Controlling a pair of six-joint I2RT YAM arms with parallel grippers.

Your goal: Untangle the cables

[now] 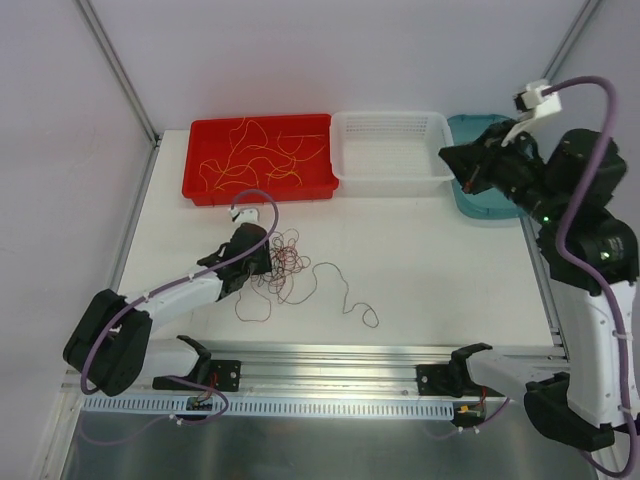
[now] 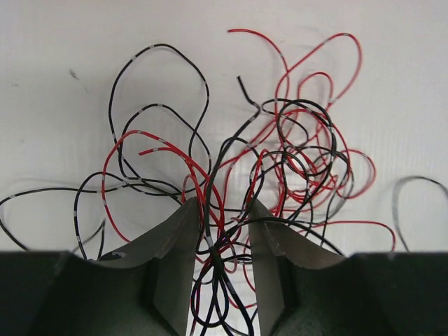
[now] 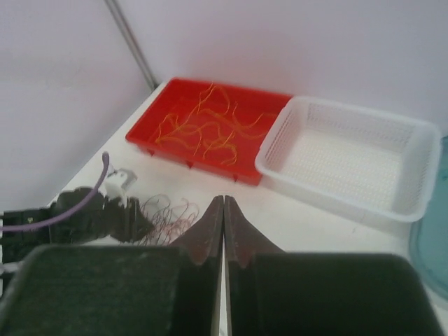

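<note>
A tangle of thin red and black cables [image 1: 287,266] lies on the white table, with one black strand trailing off to the right [image 1: 346,296]. My left gripper [image 1: 263,262] is low at the clump's left side. In the left wrist view its jaws [image 2: 222,204] stand apart, and a knotted bunch of red and black cables [image 2: 294,150] runs loosely through the gap. My right gripper [image 1: 452,160] is raised at the back right, shut on nothing [image 3: 224,199]. From there the clump [image 3: 164,210] looks small and far off.
A red tray [image 1: 200,150] at the back holds loose yellow-orange cables [image 1: 260,150]. Beside it stands a white mesh basket [image 1: 390,118], then a teal bin [image 1: 490,208] under the right arm. A metal rail [image 1: 330,352] runs along the near edge.
</note>
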